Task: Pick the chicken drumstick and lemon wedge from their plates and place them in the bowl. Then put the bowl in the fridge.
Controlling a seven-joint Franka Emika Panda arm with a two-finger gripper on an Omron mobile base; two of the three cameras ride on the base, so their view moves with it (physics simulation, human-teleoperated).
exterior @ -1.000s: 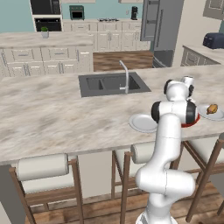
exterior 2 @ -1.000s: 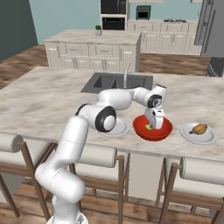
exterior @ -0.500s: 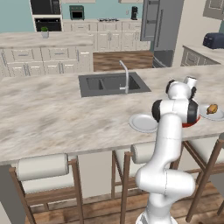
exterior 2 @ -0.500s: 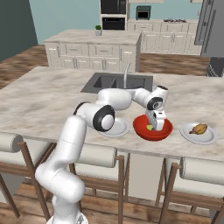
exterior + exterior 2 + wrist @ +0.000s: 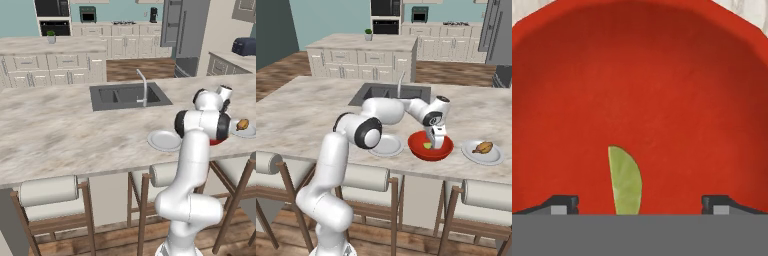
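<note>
1. The gripper hangs just above the inside of the bowl; its jaws are spread wide and grasp nothing.
2. The lemon wedge lies on the bowl floor between the two fingertips, touching neither.
3. The bowl rests on the marble counter between two plates.
4. The near plate is bare.
5. The chicken drumstick lies on the other plate, beside the bowl.
6. The sink is beyond; the fridge is farthest.
</note>
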